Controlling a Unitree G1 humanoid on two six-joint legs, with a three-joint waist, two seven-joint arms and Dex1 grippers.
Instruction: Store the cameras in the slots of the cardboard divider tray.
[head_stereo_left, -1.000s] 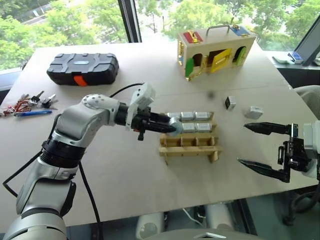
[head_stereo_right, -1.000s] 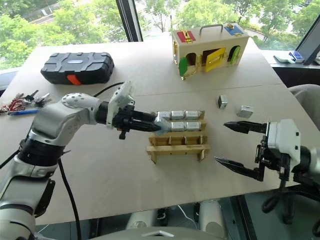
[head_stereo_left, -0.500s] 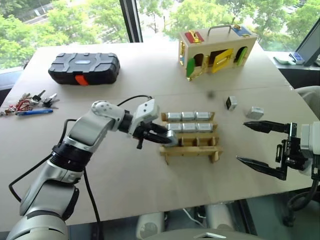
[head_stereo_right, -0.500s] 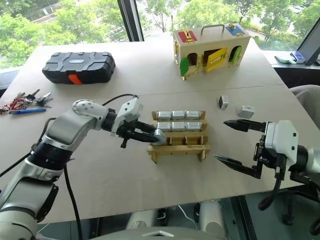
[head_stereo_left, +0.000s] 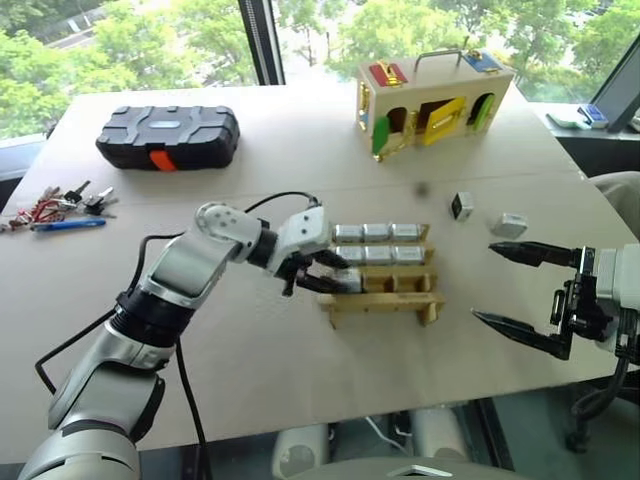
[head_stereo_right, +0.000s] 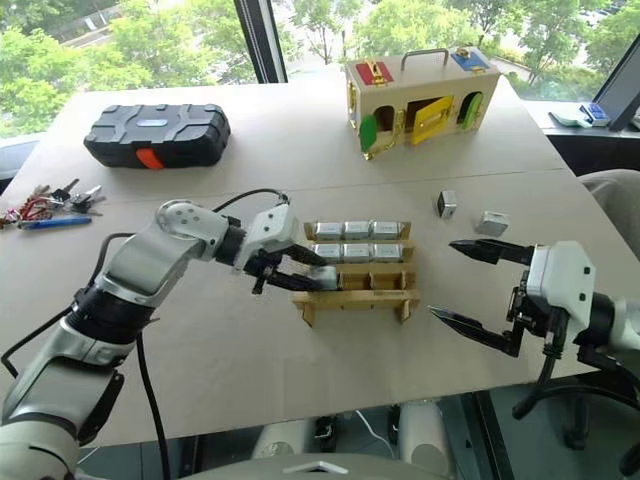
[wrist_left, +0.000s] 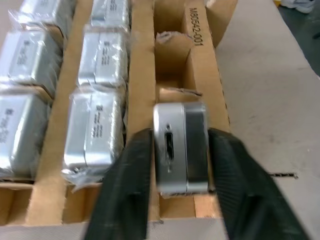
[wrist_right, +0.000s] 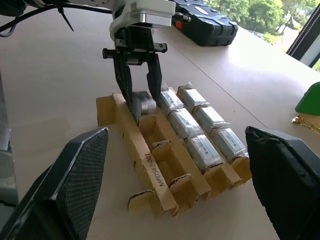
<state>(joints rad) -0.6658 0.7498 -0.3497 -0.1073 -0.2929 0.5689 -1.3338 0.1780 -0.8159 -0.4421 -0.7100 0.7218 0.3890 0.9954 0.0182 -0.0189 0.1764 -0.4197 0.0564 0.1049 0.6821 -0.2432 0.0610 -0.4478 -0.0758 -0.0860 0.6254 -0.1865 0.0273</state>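
Observation:
The cardboard divider tray (head_stereo_left: 388, 301) lies mid-table. Its back row (head_stereo_left: 377, 232) and middle row (head_stereo_left: 381, 255) each hold three wrapped silver cameras. One more camera (wrist_left: 180, 150) sits in the left end slot of the front row. My left gripper (head_stereo_left: 333, 274) straddles it, open, a black finger (wrist_left: 131, 170) close on either side. The right wrist view shows this left gripper (wrist_right: 140, 106) over the tray's end. Two loose cameras (head_stereo_left: 461, 205) (head_stereo_left: 508, 224) lie right of the tray. My right gripper (head_stereo_left: 484, 283) hovers wide open near the table's right front edge, with nothing between its fingers.
A black case (head_stereo_left: 168, 135) lies at the back left. A wooden box with coloured doors and a handle (head_stereo_left: 430, 95) stands at the back right. Keys and a blue pen (head_stereo_left: 55, 208) lie at the far left. The other two front slots (wrist_left: 172, 60) hold nothing.
My left gripper has come down and forward with the camera to the tray's front-left slot, and its fingers have spread off it. The right gripper has kept still.

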